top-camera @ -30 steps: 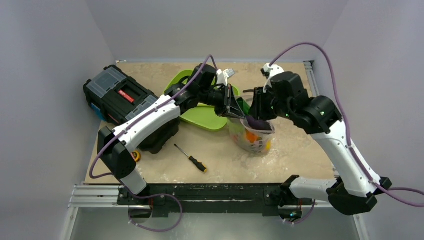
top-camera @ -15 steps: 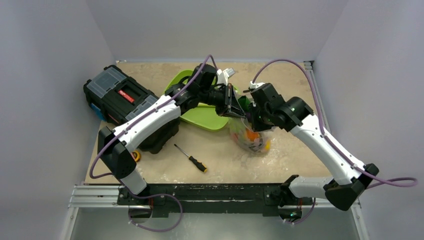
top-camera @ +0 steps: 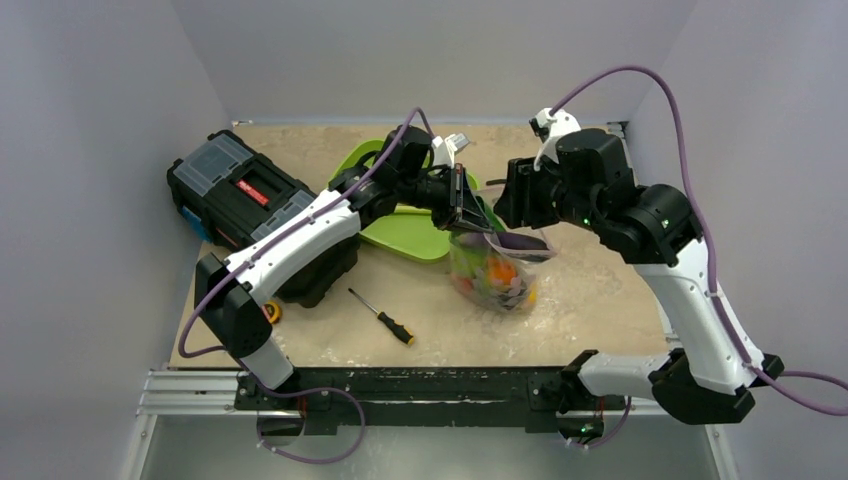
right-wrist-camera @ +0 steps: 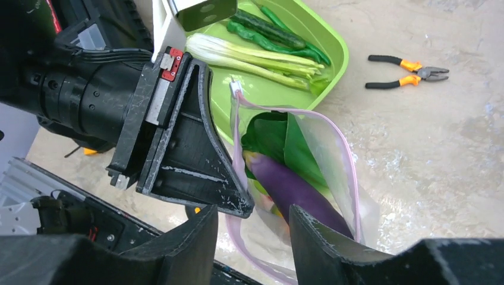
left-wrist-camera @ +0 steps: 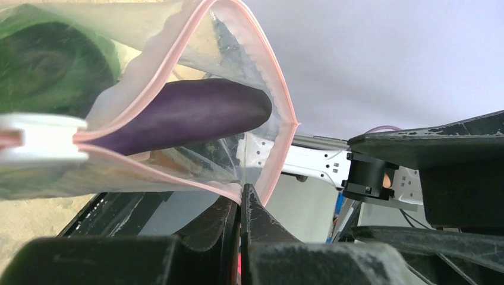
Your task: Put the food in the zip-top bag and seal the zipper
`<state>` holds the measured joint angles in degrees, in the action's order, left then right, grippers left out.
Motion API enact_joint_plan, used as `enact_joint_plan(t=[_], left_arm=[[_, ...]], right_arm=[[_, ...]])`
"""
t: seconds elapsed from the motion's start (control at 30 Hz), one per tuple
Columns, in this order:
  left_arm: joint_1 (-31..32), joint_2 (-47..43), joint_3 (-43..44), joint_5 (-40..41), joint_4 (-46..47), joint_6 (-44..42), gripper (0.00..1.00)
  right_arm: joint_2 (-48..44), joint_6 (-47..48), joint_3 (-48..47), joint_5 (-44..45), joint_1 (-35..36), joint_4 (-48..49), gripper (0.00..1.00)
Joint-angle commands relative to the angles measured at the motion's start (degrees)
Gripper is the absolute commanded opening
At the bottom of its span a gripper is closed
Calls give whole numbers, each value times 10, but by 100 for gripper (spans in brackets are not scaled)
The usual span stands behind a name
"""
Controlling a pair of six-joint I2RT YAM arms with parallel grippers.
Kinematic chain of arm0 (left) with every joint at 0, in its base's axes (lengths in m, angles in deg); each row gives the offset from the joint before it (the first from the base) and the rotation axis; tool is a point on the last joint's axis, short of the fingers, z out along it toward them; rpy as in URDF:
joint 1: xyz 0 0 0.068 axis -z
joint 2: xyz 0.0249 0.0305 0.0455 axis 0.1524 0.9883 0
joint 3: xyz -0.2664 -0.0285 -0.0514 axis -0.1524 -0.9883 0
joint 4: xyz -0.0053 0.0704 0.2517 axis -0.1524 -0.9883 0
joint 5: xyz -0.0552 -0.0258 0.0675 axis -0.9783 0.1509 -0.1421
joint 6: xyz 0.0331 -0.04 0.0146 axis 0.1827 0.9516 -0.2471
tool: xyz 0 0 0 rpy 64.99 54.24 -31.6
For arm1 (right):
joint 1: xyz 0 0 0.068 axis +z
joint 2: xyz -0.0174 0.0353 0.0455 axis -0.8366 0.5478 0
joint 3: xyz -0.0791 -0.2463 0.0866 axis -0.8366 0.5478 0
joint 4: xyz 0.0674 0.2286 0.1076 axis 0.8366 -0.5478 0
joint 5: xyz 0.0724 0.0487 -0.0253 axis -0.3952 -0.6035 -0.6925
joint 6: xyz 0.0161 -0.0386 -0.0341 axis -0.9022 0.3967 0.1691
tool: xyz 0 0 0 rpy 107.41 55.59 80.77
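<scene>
R arm (top-camera: 690, 290) has lifted back from the bag mouth vs half a sec ago; eggplant (right-wrist-camera: 291, 187) now lies inside. R tool (right-wrist-camera: 252, 218) is released, fingers apart w/ nothing between, hovering just above zip-top bag (top-camera: 490, 278). L tool (left-wrist-camera: 241, 196) is clenched on the pink zipper (left-wrist-camera: 279, 95) edge, mouth gaping. Bag hangs from L tool, bottom down at table (top-camera: 590, 300), just beside tray (right-wrist-camera: 333, 44). Bok choy (right-wrist-camera: 255, 56) & green pods (right-wrist-camera: 267, 29) are in tray.
</scene>
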<state>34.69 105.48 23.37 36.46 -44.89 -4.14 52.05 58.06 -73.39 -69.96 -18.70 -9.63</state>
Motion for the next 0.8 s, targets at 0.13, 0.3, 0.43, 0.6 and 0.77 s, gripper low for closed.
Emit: enact_joint_plan(t=[0.13,0.3,0.43,0.6,0.77], left_arm=[[-1,-34,20,-21,45,15,0],[-1,-38,7,-20,50,19,0],[-1,-45,-3,-17,59,25,0],[-1,-52,-12,-11,58,30,0],[-1,-66,-38,-3,57,32,0]], right_arm=[[1,48,2,-32,-1,-21,49],[1,31,15,3,-2,-6,48],[-43,5,64,50,-2,46,60],[-104,-31,157,79,-26,109,78],[-125,-41,176,51,-46,111,75]])
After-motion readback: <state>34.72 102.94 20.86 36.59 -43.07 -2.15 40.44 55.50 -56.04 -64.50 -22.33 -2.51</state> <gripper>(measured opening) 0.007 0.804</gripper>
